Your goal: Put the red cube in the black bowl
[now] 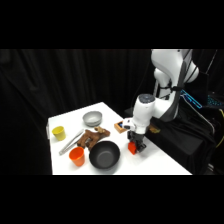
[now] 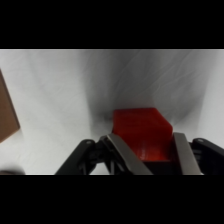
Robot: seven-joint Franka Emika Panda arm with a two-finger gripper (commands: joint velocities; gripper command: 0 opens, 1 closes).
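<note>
Claw (image 2: 148,149) down at table (image 1: 165,162) level, fingers (image 2: 126,154) set either side of the cube (image 2: 141,132). The cube is seen between them in the wrist view, its near part partly hidden by the fingers. Whether the pads are pressed on its sides or a hair off cannot be told; the grip is judged closed or closing on the cube, no clear gap seen.

In the side view the cube (image 1: 132,147) shows as a red patch at the claw's (image 1: 136,146) lower edge, resting on the table, just right of the bowl (image 1: 104,155) and apart from it.

Step in hand: the grasp, judged. Lift not yet made.

Next move calls for a firm pinch, a straight lift clear of the table, then a short carry toward the bowl and a release over its middle.

Further out: a brown block (image 1: 120,127) behind the claw; brown pieces (image 1: 93,137) and tongs (image 1: 71,142) beyond the bowl; an orange cup (image 1: 76,156) at the bowl's left; a grey bowl (image 1: 92,119) and yellow cup (image 1: 58,132) at the far side.
</note>
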